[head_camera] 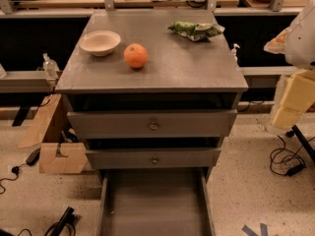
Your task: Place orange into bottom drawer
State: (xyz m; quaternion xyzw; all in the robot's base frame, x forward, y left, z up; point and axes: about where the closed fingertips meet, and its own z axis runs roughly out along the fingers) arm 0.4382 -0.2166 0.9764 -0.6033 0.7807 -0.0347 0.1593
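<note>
The orange [135, 55] sits on the grey cabinet top [162, 68], left of centre, just right of the beige bowl [100, 42]. The bottom drawer [153, 203] is pulled out towards me, a shallow grey tray with nothing in it. The two upper drawers [152, 126] with small round knobs are pushed in. My gripper [294, 100] hangs at the right edge of the view, to the right of the cabinet, well away from the orange and holding nothing that I can see.
A green snack bag [195, 30] lies at the back right of the cabinet top. Cardboard pieces [61, 157] and cables [29, 159] lie on the floor at the left. More cables [288, 161] lie at the right.
</note>
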